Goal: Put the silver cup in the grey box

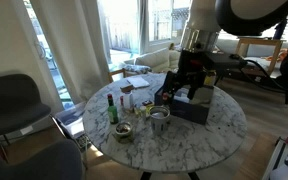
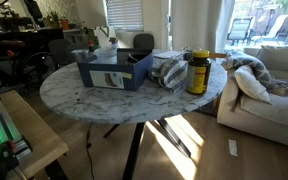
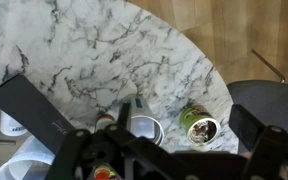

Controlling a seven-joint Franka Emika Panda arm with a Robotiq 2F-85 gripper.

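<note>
The silver cup (image 1: pixel 160 117) stands on the marble table, beside the near corner of the grey box (image 1: pixel 196 110). In the wrist view the cup (image 3: pixel 146 128) shows from above, low in the picture. My gripper (image 1: pixel 188 84) hangs to the side of the grey box, open and empty. In the wrist view its two dark fingers are spread wide, with the cup between them below the gripper (image 3: pixel 134 105). An exterior view shows the grey box (image 2: pixel 114 72) on the table. The cup shows past the box's far left corner, and the gripper is hidden there.
A green bottle (image 1: pixel 111 103) and a low round dish (image 1: pixel 123 131) stand past the cup; the dish (image 3: pixel 199 125) shows in the wrist view. A yellow jar (image 2: pixel 197 72) and a cloth (image 2: pixel 169 70) lie beside the box. A grey chair (image 1: pixel 14 100) stands at the table's edge.
</note>
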